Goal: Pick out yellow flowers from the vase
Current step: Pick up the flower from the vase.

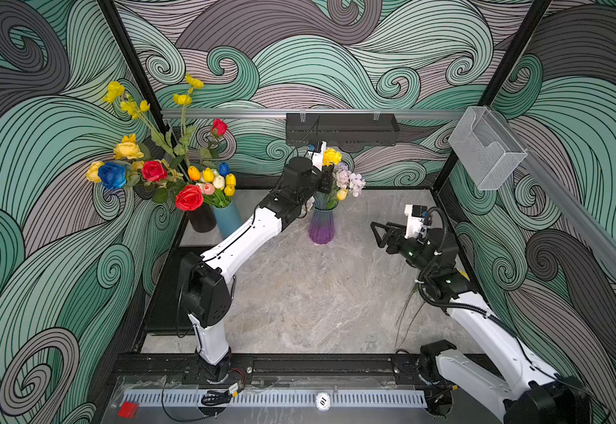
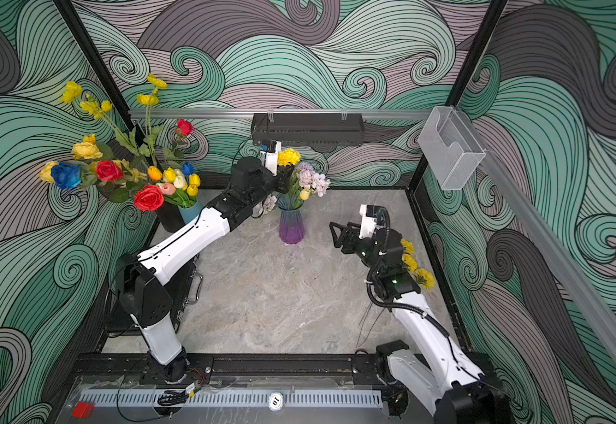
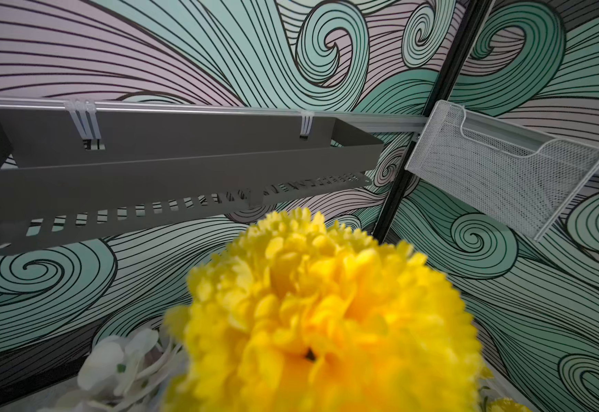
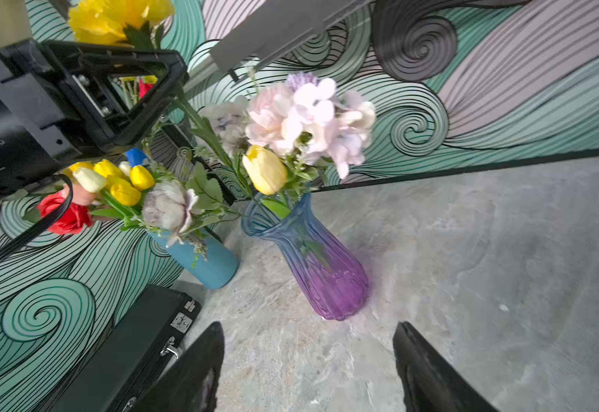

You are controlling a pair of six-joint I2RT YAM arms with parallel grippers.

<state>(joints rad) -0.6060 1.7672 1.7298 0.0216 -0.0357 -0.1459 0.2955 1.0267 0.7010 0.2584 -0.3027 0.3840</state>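
**Left gripper** (image 1: 326, 180): the jaws are clamped on the green stem of the yellow pom-pom (image 1: 331, 156), directly under the bloom. The bloom sits just above the fingers and fills the lower half of the left wrist view. Below the fingers, the stem slants down toward the mouth of the glass vase (image 4: 326, 271), which stands upright on the table (image 1: 317, 293) beneath this gripper.

**Remaining contents of the vase:** one yellow tulip (image 4: 266, 171) is below and just beyond the left gripper, next to the pale lilac and pink blooms (image 4: 308, 114).

**Right gripper** (image 1: 375, 233): the jaws are spread, with nothing between the fingers (image 4: 198, 367). The vase stands ahead of this gripper, well apart from it.

**Removed items:** three yellow blooms (image 2: 414, 265) lie on the table behind the right gripper, beside its arm and near the side wall.

**Other items:** a teal vase (image 4: 209, 264) of mixed tulips stands beyond the left gripper's arm.
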